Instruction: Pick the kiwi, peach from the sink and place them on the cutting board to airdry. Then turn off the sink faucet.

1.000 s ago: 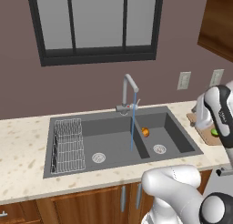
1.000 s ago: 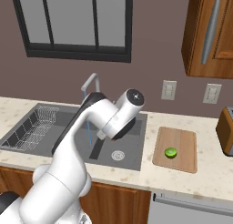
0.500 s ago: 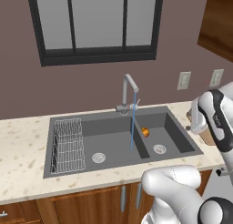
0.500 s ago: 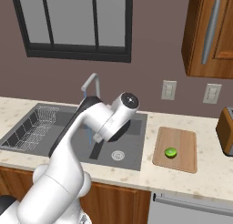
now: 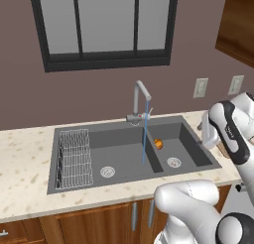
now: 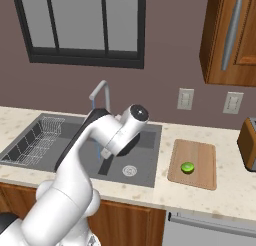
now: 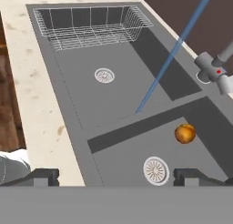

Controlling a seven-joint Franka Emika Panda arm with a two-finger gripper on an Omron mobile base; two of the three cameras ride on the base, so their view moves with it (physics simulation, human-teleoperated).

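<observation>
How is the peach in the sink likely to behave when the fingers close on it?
The peach is small and round, so it will probably roll across the flat basin floor of the sink if nudged off-centre. Water runs from the sink faucet into the neighbouring basin, so its skin may be wet and slippery. It looks light for its size.

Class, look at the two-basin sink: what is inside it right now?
Inside the sink: a peach in the smaller basin near its drain, a wire rack at the larger basin's far end, and running water. In the right base view the arm covers part of the basins.
</observation>
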